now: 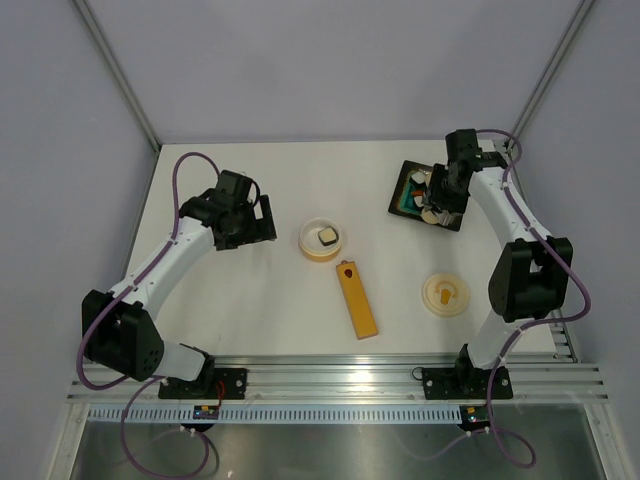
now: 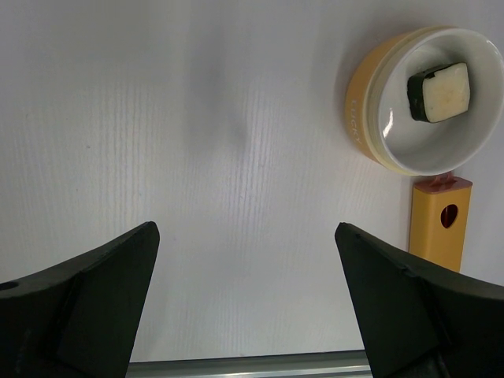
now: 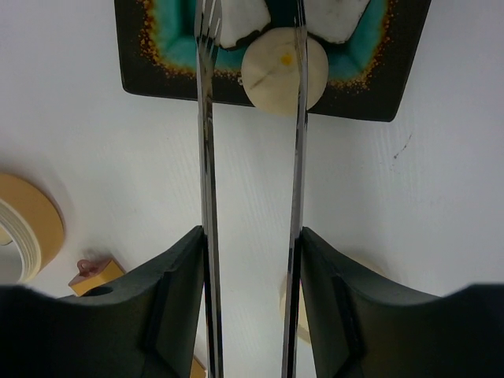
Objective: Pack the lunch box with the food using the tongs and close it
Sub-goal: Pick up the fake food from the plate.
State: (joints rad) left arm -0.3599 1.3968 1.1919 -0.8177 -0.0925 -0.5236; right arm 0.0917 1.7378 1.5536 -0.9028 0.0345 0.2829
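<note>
One lid (image 1: pixel 446 295) lies nearest the arm bases, on the right side of the surface (image 1: pixel 250 310), flat and off the lunch box. Beside it toward the middle lies a long orange bar (image 1: pixel 357 300), which plays no part in the packing. Past the bar's far end sits the lunch box (image 1: pixel 323 240), upright, with a single dark-edged block (image 2: pixel 439 92) of food inside. The left hand (image 2: pixel 246 228) hovers just left of it, fingers spread wide and holding nothing.

Farthest out on the right is the black tray (image 3: pixel 142 71) with its green inside, and over it the right hand (image 3: pixel 252 236), its fingers pressed against the two arms of the tongs (image 3: pixel 206 157), gripping them. The tong tips reach over the tray's near edge, where a round cream piece (image 3: pixel 283 75) sits half across the rim. One tong arm crosses over that piece and the other runs just to its left; whether either touches it cannot be told. More white pieces (image 3: pixel 240 20) lie deeper in the tray.

The main risk, as I judge it, is the pinch. The tips reach past the round piece, to either side of a white one deeper in the tray, so a squeeze could flick that one aside rather than trap it. Thin smooth metal on a smooth piece may also let it slip during the carry, since the lunch box is well apart from the tray. A low pass could clip the light lunch box and shift it.
</note>
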